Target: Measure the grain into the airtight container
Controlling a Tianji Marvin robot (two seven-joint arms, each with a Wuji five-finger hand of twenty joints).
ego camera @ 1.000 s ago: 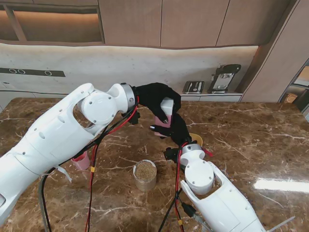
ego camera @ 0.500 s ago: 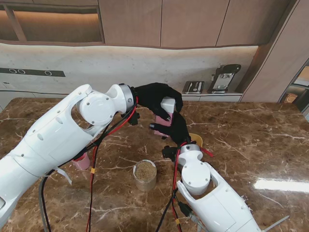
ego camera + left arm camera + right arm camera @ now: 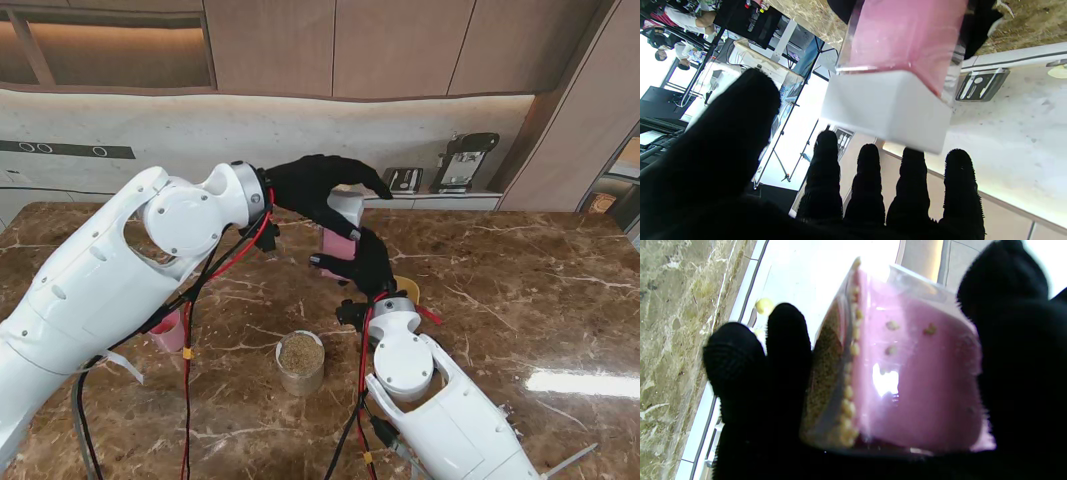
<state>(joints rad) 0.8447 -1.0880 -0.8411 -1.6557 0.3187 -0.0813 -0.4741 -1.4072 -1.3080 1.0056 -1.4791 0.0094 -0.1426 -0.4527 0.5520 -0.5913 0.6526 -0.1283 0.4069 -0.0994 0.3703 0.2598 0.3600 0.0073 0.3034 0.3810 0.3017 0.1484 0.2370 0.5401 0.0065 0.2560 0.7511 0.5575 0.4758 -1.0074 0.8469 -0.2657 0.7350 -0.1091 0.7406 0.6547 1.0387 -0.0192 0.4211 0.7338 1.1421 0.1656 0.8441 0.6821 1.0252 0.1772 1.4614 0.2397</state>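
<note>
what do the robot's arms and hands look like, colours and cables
Both arms are glossy white rounded shells with round joint caps and a silver ring at the wrist. The left hand and right hand are five-fingered, covered in fuzzy black gloves. Red and black cables with yellow tags run loosely outside each arm.

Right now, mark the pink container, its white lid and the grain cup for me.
pink container [image 3: 917,383], right wrist view, on its pink side wall.
white lid [image 3: 887,110], left wrist view, on its broad white face.
grain cup [image 3: 300,354], stand view, on the grain surface inside it.
</note>
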